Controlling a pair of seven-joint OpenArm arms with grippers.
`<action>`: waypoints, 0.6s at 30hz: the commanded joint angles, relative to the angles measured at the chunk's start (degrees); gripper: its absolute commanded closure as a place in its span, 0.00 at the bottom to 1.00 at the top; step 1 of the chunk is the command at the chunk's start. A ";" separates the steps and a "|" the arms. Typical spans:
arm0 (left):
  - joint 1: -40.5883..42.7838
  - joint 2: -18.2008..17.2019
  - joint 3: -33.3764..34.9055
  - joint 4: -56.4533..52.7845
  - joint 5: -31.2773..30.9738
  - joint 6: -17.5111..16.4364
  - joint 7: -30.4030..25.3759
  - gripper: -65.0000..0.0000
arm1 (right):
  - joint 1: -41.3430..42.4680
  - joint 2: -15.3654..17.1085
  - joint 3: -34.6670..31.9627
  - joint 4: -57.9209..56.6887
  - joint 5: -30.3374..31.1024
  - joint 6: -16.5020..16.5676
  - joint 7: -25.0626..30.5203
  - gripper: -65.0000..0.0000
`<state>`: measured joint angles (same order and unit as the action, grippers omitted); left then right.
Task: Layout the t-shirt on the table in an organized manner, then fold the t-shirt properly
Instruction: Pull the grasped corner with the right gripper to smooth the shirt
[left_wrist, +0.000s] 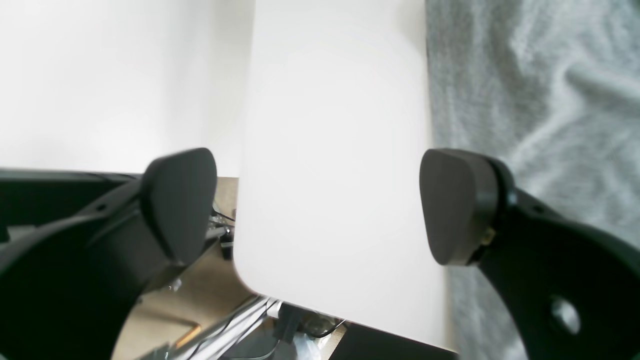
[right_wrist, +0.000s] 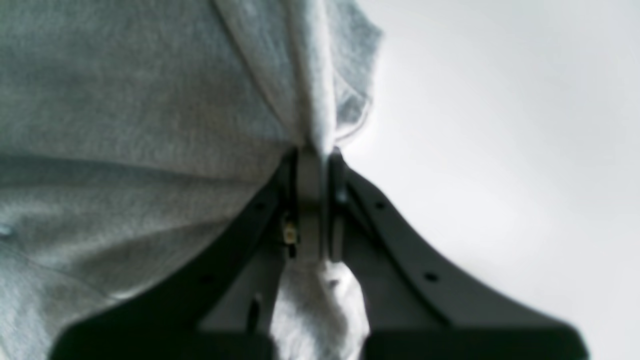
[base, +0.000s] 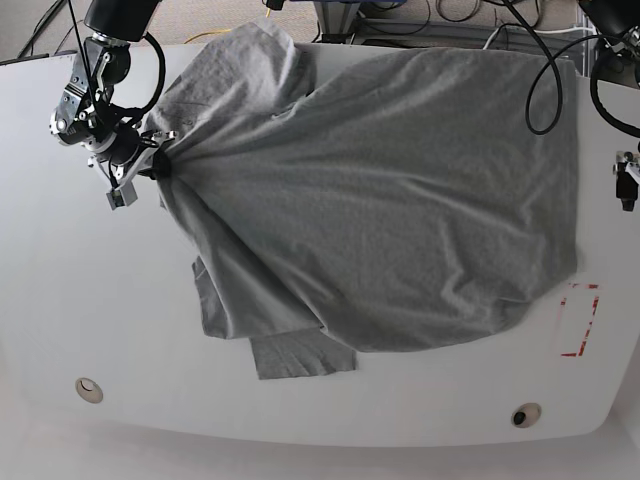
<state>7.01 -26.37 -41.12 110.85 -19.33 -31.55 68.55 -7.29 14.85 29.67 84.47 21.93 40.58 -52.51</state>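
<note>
- Right now your right gripper (right_wrist: 312, 165) has its fingers pinched tight on a gathered fold of the heather-grey cotton t-shirt (base: 400, 190); cloth bunches out behind the fingers in the right wrist view.
- That pinch sits at the shirt's edge on the base view's left, folds fanning out from it across the body.
- Your left gripper (left_wrist: 320, 205) has its dark rounded pads (left_wrist: 452, 205) spread wide, nothing between them, only bare tabletop; shirt edge lies just beside one pad.
- Shirt lies spread but wrinkled over the middle of the large white smooth table (base: 90, 300), plain face up; no lettering visible.
- Its upper edge reaches the table's far edge in the base view; one lobe of cloth at upper left touches that rim.
- Near edge is uneven: a small flap sticks out at lower left.
- Red tape rectangle (base: 580, 320) sits just beside the shirt's lower corner, uncovered.
- Two round grommets (base: 88, 389) near the front edge, well apart from the cloth.
- Open white surface for you: a wide strip along the front, and beside the right gripper.
</note>
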 joint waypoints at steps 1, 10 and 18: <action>-0.28 -1.19 0.55 0.93 -0.40 0.21 -0.91 0.05 | -1.28 0.93 1.05 0.24 -3.52 -0.58 -3.18 1.00; -0.28 -1.19 0.73 0.93 -0.40 0.21 -0.91 0.05 | -4.71 0.66 2.81 0.50 -3.43 -0.58 -3.18 1.00; -0.28 -1.19 0.73 0.93 -0.40 0.21 -0.91 0.05 | -6.47 0.58 2.90 0.50 -3.43 -0.58 -3.36 0.99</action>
<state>7.14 -26.24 -40.01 110.85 -19.53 -31.55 68.55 -12.16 15.09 32.64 85.45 22.81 40.51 -50.02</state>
